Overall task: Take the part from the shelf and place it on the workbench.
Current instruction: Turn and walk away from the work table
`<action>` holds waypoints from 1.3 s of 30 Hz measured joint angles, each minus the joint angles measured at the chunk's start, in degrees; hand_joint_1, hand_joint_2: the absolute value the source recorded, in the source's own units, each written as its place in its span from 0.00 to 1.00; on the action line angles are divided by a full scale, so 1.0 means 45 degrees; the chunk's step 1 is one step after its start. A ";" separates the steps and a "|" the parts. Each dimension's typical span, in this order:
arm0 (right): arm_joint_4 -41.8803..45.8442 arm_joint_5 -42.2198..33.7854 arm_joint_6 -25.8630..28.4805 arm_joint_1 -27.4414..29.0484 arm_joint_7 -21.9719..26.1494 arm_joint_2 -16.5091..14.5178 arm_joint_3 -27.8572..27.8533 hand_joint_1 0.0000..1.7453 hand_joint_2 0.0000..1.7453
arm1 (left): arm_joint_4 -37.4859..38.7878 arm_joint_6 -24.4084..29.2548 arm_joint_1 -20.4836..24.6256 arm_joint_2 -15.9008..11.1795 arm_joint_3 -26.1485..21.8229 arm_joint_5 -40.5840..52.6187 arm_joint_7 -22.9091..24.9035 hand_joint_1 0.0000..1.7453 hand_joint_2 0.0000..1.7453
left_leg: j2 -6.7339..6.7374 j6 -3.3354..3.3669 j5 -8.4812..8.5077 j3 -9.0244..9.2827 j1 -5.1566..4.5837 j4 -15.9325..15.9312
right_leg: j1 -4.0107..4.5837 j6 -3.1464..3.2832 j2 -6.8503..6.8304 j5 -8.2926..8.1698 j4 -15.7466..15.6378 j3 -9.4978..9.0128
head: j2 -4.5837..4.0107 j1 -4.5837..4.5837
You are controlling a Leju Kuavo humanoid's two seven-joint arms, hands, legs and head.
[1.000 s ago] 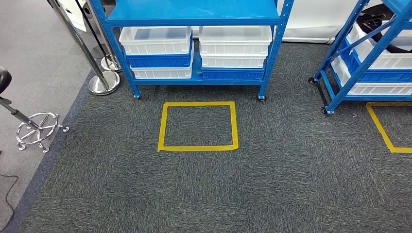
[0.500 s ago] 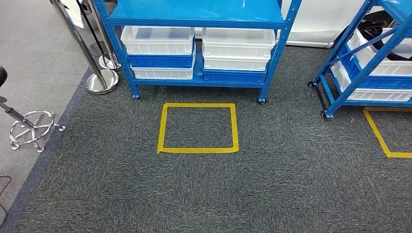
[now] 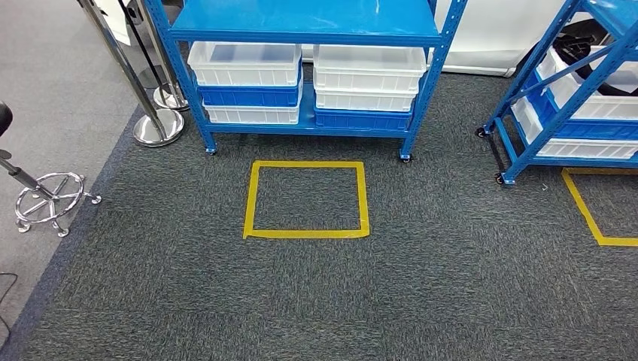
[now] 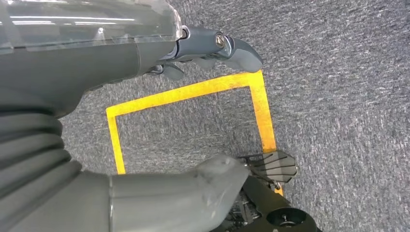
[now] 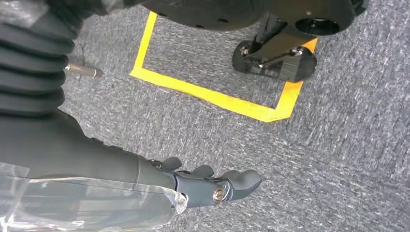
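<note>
While hanging above dark grey carpet (image 3: pixel 421 293), left hand (image 4: pixel 212 48) and right hand (image 5: pixel 212 186) empty, fingers (image 5: pixel 241 181) loosely apart. Ahead, yellow tape square (image 3: pixel 306 198). Beyond, blue metal shelf (image 3: pixel 301 22) holding white and blue plastic bins (image 3: pixel 244 64); part's whereabouts: cannot tell.

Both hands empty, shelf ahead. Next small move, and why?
Probably step forward toward the blue metal shelf. The yellow tape square on the grey carpet lies between robot and shelf, and the white plastic bins look beyond reach. The left robot hand and right robot hand hang over carpet, holding nothing.
</note>
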State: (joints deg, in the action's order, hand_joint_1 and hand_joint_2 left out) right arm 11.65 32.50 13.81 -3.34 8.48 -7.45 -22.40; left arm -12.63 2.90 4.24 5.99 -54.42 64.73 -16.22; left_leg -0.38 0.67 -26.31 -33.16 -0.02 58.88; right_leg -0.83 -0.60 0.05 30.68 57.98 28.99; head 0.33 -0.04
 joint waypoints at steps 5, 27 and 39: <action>-0.0005 0.0131 0.0100 0.0004 0.0079 -0.0001 -0.0029 0.00 0.50 | 0.0000 0.0024 -0.0001 0.0001 -0.0010 0.0004 0.0020 0.00 1.00 | 0.0001 -0.0002 0.0001 0.0003 0.0003 -0.0002 | 0.0024 0.0000 0.0000 0.0001 0.0005 -0.0001 | 0.0000 0.0000; -0.0005 0.0943 0.2176 -0.0011 0.0841 -0.0040 0.0143 0.00 0.00 | 0.0000 0.0131 -0.0001 0.0049 -0.0113 0.0041 -0.0393 0.00 0.00 | 0.0044 0.0417 0.0124 0.0194 0.0042 -0.0365 | -0.0064 -0.0262 -0.0006 0.0522 0.0760 0.0283 | 0.0000 -0.0005; -0.0015 0.0897 0.2554 0.0058 0.1321 -0.0083 -0.0158 0.00 1.00 | 0.0000 0.0235 -0.0013 0.0078 -0.0239 0.0038 -0.0410 0.00 0.00 | 0.0001 -0.0075 -0.0154 0.0181 0.0009 -0.0013 | -0.0081 0.0016 0.0046 -0.0302 0.0426 0.0687 | 0.0000 0.0002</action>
State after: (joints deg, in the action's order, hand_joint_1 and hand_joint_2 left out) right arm 11.58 36.54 25.31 -3.08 14.42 -7.82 -23.11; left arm -12.63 3.96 4.19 6.34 -55.50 64.90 -18.07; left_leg -0.37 0.33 -27.00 -32.34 0.02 58.82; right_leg -1.19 -0.52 0.26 29.32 59.90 32.08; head 0.33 -0.03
